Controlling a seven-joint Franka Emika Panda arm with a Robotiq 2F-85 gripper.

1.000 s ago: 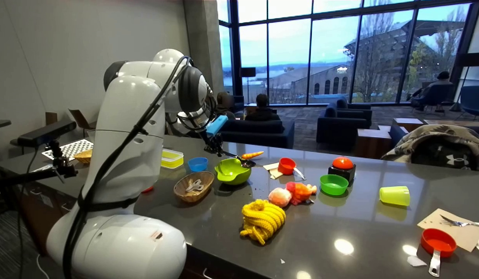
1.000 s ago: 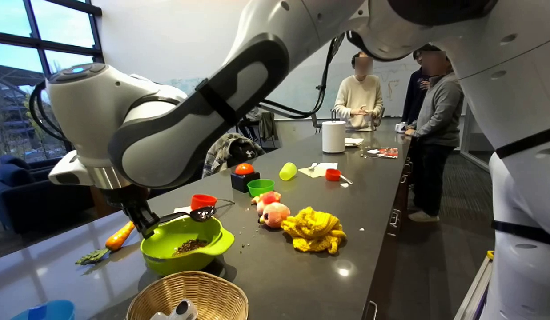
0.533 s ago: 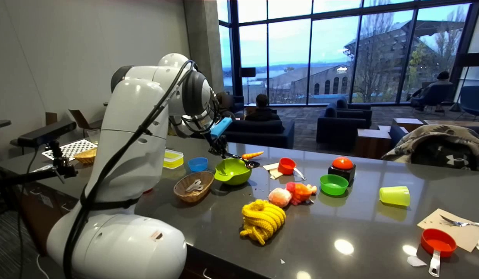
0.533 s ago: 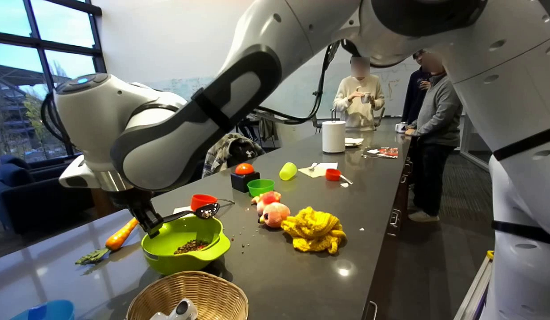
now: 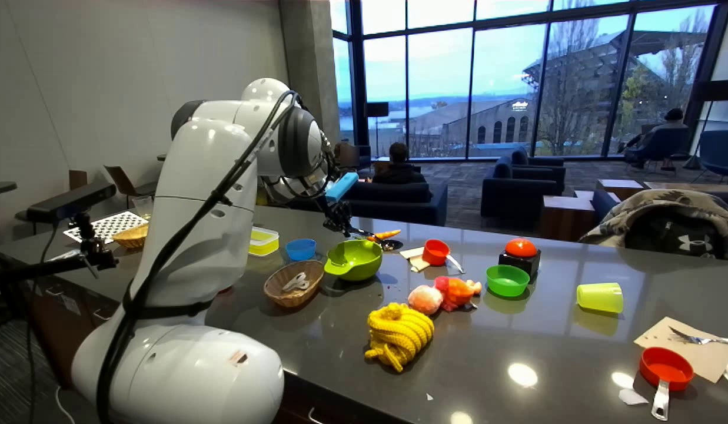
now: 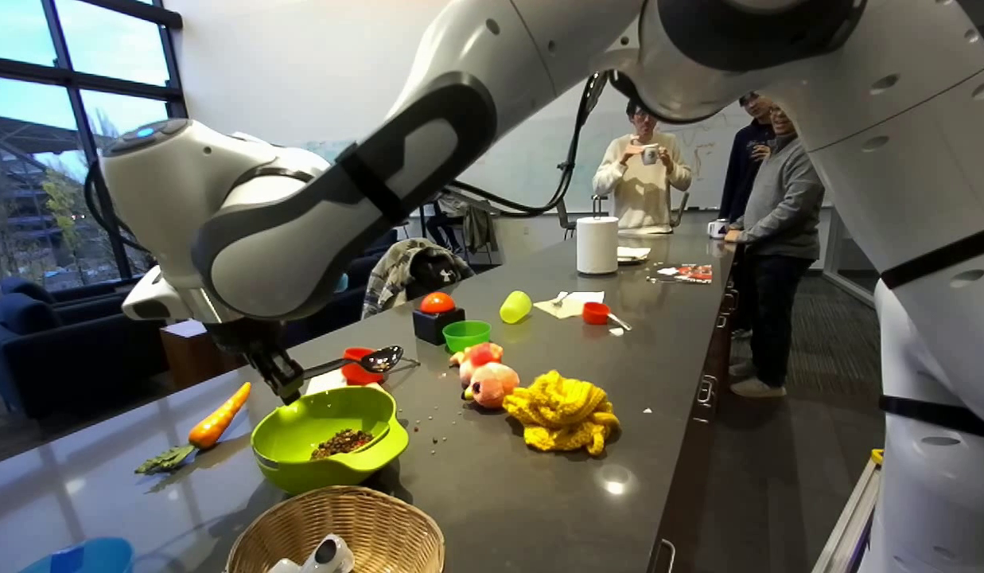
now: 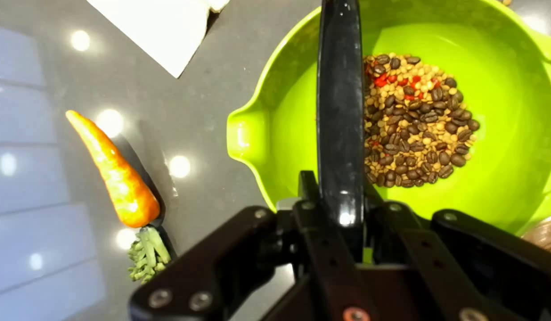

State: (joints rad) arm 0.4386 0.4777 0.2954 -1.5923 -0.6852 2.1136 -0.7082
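My gripper [image 6: 289, 383] is shut on the handle of a black spoon [image 6: 383, 360]. The handle [image 7: 340, 111] runs up the wrist view from between the fingers; the spoon's bowl is out of that view. In an exterior view, light specks show in the spoon's bowl. The gripper [image 5: 338, 221] is above the far rim of a lime green bowl [image 5: 364, 266], with the spoon above and past it. The green bowl [image 7: 293, 129] holds a mix of coffee beans, yellow grains and red bits [image 7: 413, 129]. A toy carrot [image 7: 119, 178] lies beside the bowl.
A wicker basket [image 6: 412, 525] with a white object stands near the bowl. A red measuring cup [image 5: 436, 252], a plush toy [image 5: 452, 292], a yellow knitted bundle [image 5: 400, 334], a green cup [image 5: 508, 281] and a red button box [image 5: 519, 254] stand on the dark counter [image 5: 487, 365].
My gripper and the spoon have moved a little towards the red measuring cup's side. The green bowl has shifted or turned slightly.
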